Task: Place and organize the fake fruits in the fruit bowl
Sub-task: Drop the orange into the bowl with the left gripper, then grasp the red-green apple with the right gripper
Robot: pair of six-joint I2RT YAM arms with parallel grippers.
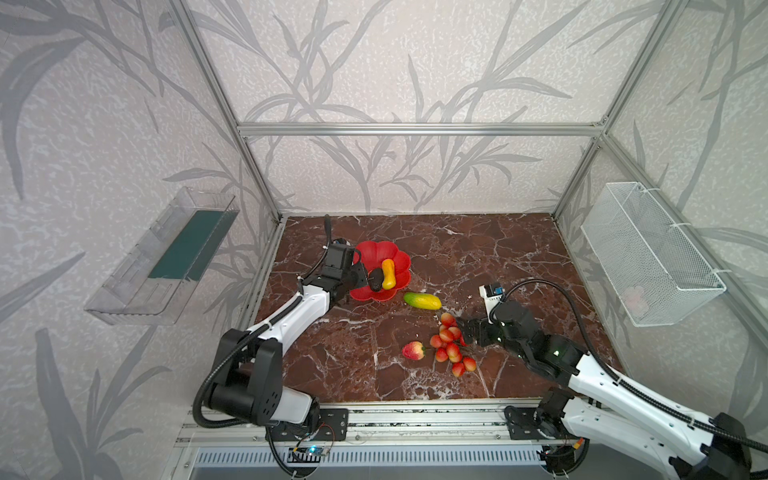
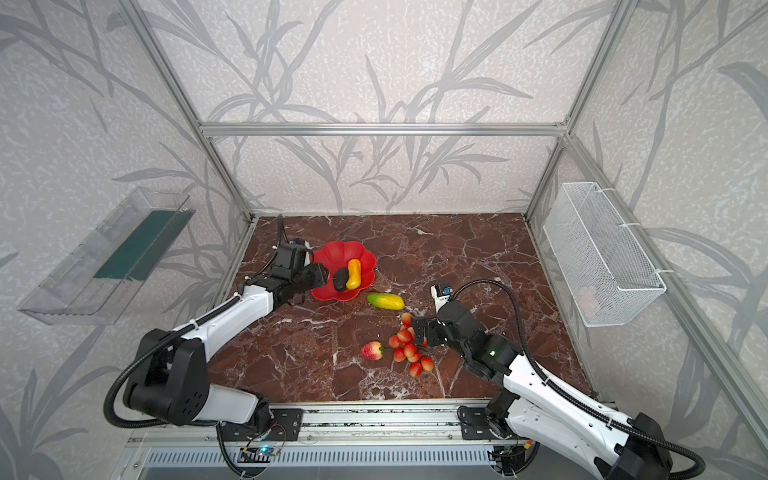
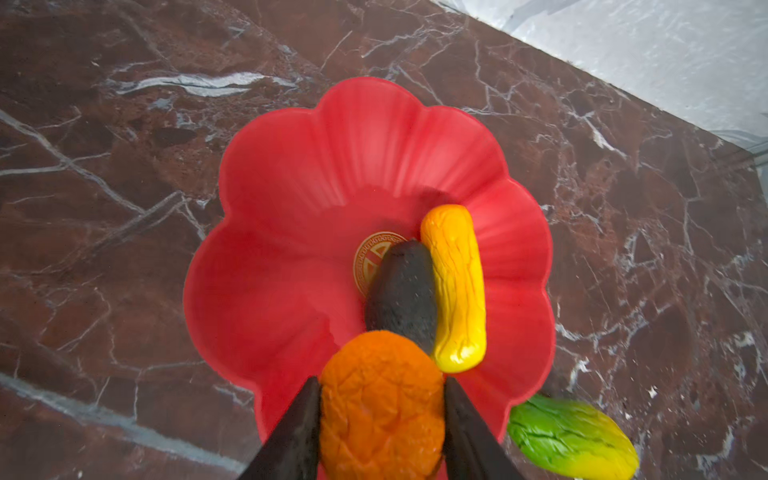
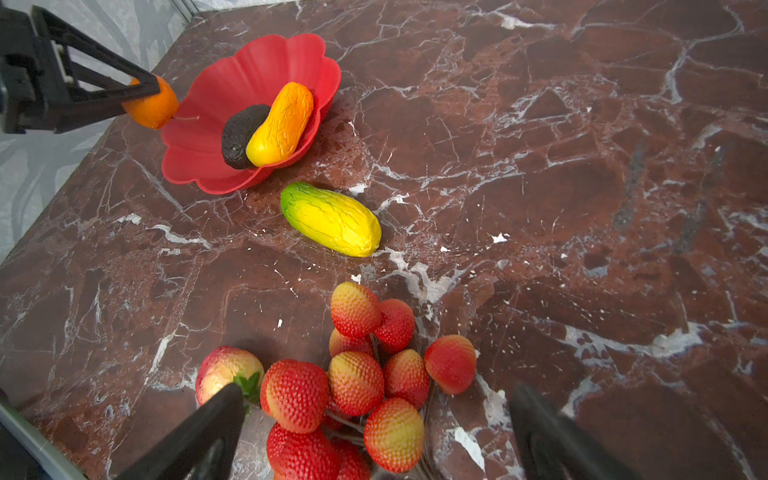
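Orange tangerine (image 4: 154, 109): clamped between both fingers of the left gripper (image 3: 382, 380) at the left rim of the fruit bowl, probably brought there to be dropped onto the bare red floor.
Red fruit bowl (image 1: 378, 251): petal-edged, sitting on the brown marble table (image 1: 478, 257); its far left part is unoccupied.
Dark avocado (image 1: 376, 279): inside the bowl near its centre, partly covering the gold emblem (image 3: 374, 257).
Yellow-orange gourd-like fruit (image 1: 388, 274): inside the bowl, lying against the avocado's right side; the sloping wall seems to nestle the two together.
Green-yellow mango (image 1: 422, 300): on the table just outside the bowl's front right rim, not yet placed.
Red-pink peach (image 1: 413, 350): on the table well in front of the bowl, beside the berries.
Red-pink berries (image 1: 451, 347): a bunch lying front right of the bowl, well apart from it.
Black right gripper (image 4: 376, 395): jaws spread wide on either side of the berry bunch, gripping nothing, seemingly lined up to close on it.
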